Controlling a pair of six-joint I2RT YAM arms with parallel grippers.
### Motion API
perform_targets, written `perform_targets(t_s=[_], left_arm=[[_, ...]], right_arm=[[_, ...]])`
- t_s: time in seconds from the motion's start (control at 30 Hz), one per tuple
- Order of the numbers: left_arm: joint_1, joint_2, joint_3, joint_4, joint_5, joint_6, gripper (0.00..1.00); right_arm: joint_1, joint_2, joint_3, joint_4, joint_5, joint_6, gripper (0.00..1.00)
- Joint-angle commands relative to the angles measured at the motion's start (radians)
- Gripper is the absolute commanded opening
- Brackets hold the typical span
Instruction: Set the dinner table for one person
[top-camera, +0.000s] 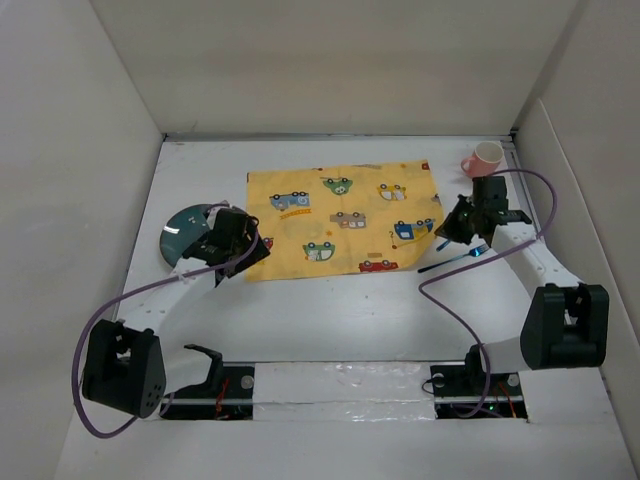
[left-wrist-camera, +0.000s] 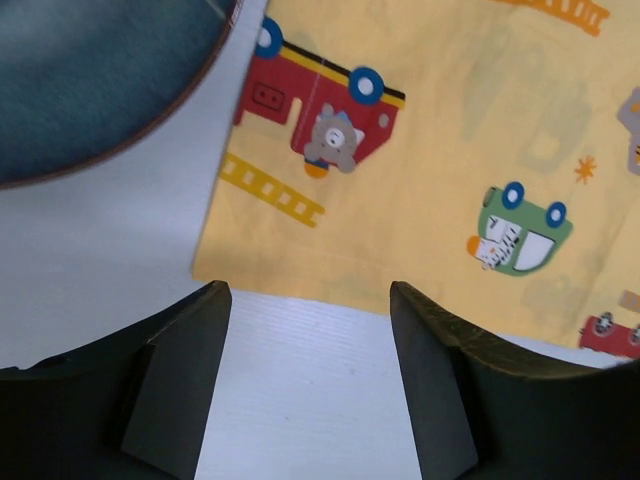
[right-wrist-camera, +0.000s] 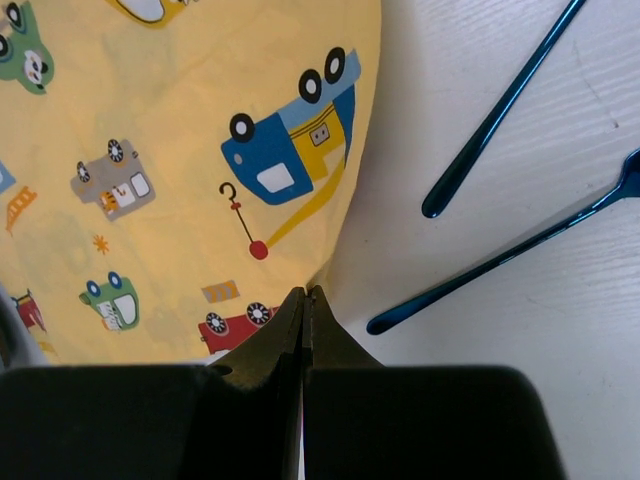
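The white dinner table (top-camera: 330, 310) bears a yellow car-patterned cloth mat (top-camera: 340, 215) spread flat near its middle. A blue-grey plate (top-camera: 183, 232) lies left of the mat and partly under my left arm. A pink cup (top-camera: 484, 158) stands at the far right. Two blue utensils (top-camera: 455, 260) lie right of the mat. My left gripper (top-camera: 238, 248) is open and empty over the mat's near left corner (left-wrist-camera: 215, 265). My right gripper (top-camera: 448, 232) is shut on the mat's right edge (right-wrist-camera: 330, 265), which lifts slightly at its fingertips.
Pale walls close in the table on three sides. In the right wrist view, one blue utensil handle (right-wrist-camera: 500, 105) and a second (right-wrist-camera: 500, 265) lie just right of the closed fingers. The plate's rim (left-wrist-camera: 150, 130) shows near the left fingers.
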Motion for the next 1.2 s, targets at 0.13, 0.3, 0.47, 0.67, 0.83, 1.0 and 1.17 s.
perform_targets(t_s=[0.13, 0.3, 0.47, 0.67, 0.83, 1.0, 1.17], left_arm=[[-0.022, -0.046, -0.044, 0.009, 0.104, -0.202, 0.60], [-0.022, 0.015, -0.033, 0.014, 0.042, -0.115, 0.60], [-0.045, 0.074, 0.003, -0.113, -0.064, -0.053, 0.61], [0.004, 0.070, -0.040, -0.091, -0.032, -0.033, 0.61], [0.004, 0.187, -0.021, -0.051, -0.056, -0.033, 0.48], [0.004, 0.235, 0.009, -0.043, -0.088, -0.016, 0.41], [0.004, 0.297, 0.004, -0.034, -0.108, -0.004, 0.20]], right_arm=[[0.011, -0.027, -0.030, -0.002, -0.010, -0.009, 0.00], [0.011, -0.010, -0.027, -0.014, -0.024, -0.026, 0.00], [0.011, -0.002, -0.043, -0.022, -0.007, -0.031, 0.00], [0.011, 0.007, -0.036, -0.010, -0.026, -0.034, 0.00], [0.020, 0.009, -0.044, 0.001, -0.032, -0.043, 0.00], [0.029, 0.010, -0.049, 0.010, -0.041, -0.045, 0.00], [0.029, 0.010, -0.058, 0.030, -0.053, -0.039, 0.00]])
